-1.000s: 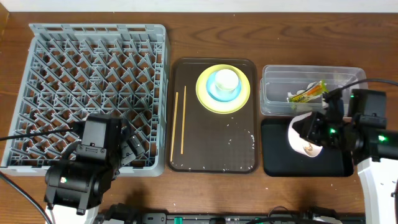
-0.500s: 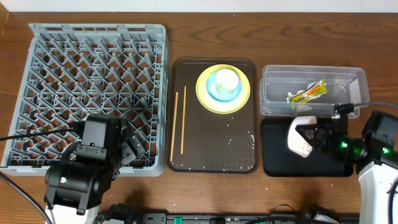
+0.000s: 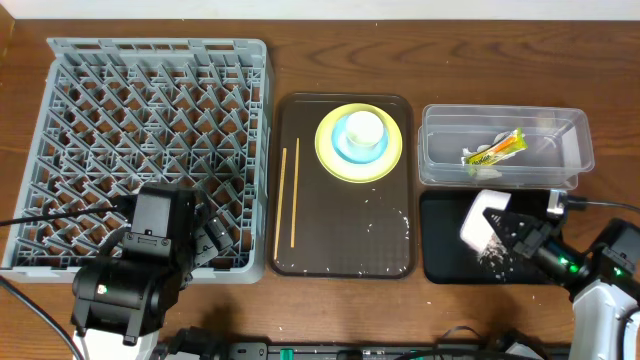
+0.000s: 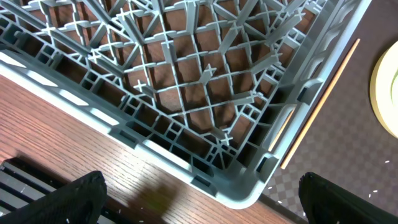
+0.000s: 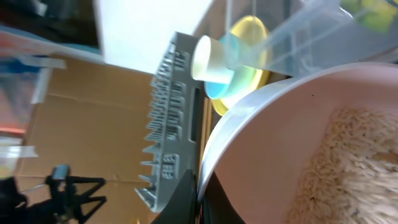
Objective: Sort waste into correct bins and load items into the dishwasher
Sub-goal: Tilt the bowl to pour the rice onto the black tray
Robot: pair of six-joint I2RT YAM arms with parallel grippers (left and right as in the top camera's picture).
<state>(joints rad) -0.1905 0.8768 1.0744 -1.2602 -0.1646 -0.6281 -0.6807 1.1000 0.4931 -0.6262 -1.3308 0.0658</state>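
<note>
- Your right gripper is clamped on the rim of the round white bowl, which is tipped on its side over the shallow black rectangular tray so the whitish rice grains spill into that bin.
- Your left gripper hangs empty, jaws wide apart, above the near corner of the grey plastic dish rack, probably parked there ready for loading.

Counting across the bench now: one dish rack, one serving tray, two chopsticks, one plate, one cup, one light blue bowl, one white bowl, one clear tub, one black tray, one wrapper.
</note>
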